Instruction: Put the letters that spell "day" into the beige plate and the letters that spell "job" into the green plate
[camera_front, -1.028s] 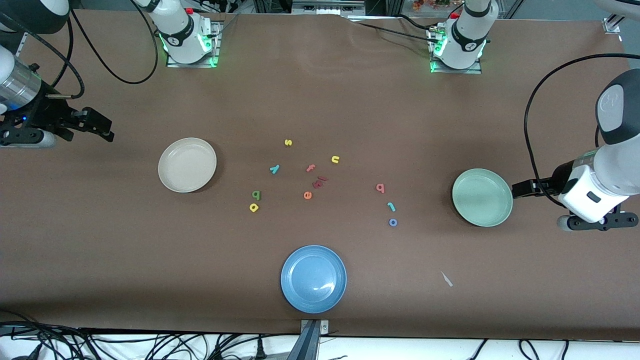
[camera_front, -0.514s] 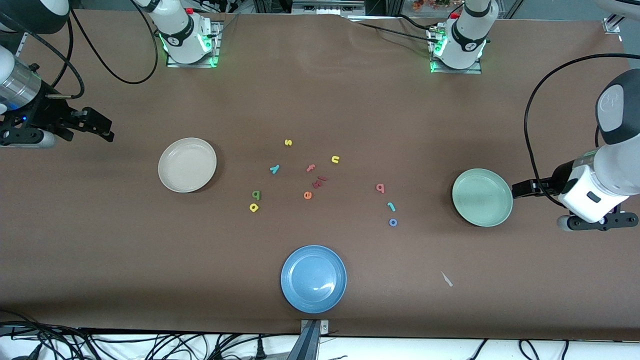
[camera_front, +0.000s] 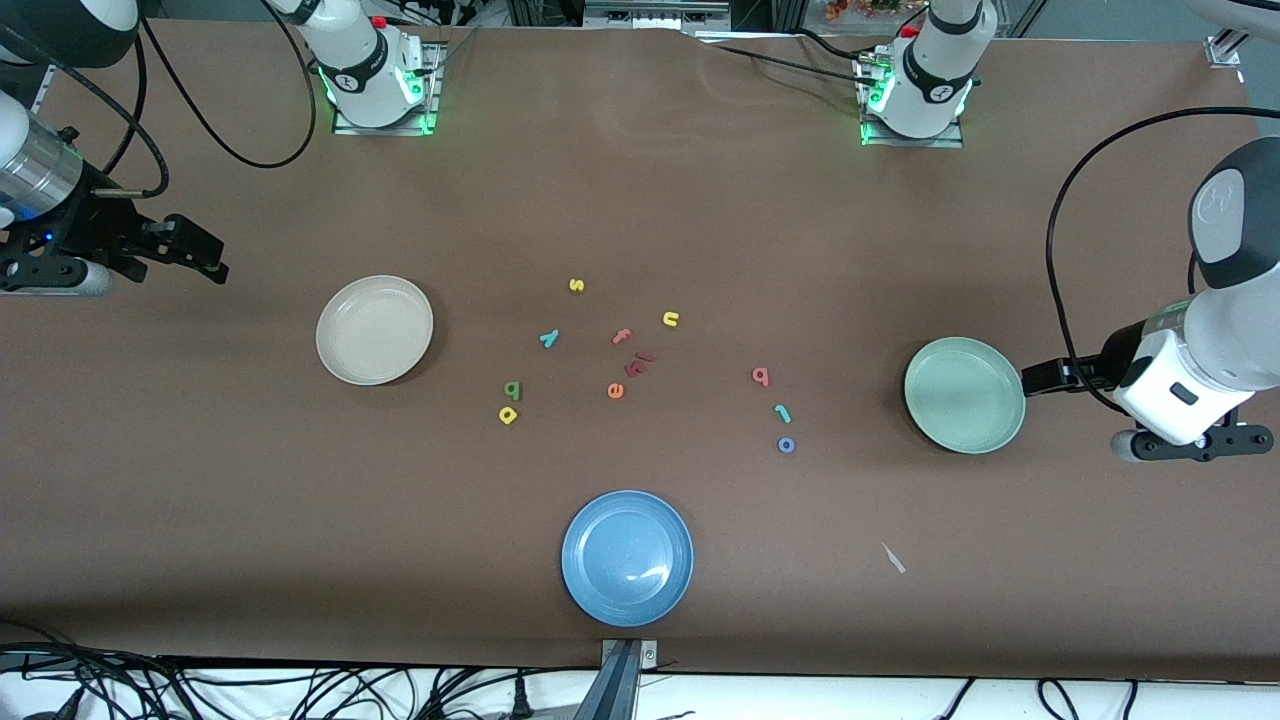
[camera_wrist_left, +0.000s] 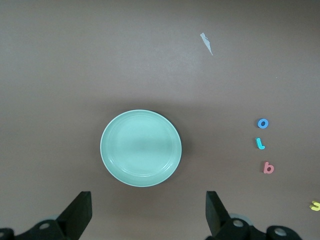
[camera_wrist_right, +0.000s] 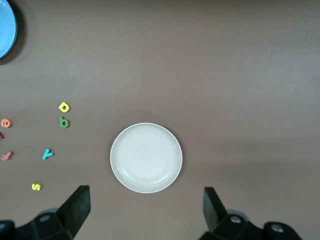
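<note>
Three plates are counted: beige (camera_front: 374, 330), green (camera_front: 964, 394), blue (camera_front: 627, 557); eleven loose letters (camera_front: 615, 391) lie mid-table; left gripper (camera_wrist_left: 148, 212) and right gripper (camera_wrist_right: 146, 210) are held wide, empty, at the table's ends.

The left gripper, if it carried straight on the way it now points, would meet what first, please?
Most likely the green plate: the open left gripper points at its rim from the left arm's end of the table. Its height is unclear, so it might pass above.

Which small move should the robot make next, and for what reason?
Probably the left gripper, fingers open beside the green plate, should move over the pink b, a "job" letter. Both plates hold nothing, all letters lie on the table, and the right gripper waits open near the beige plate.
</note>
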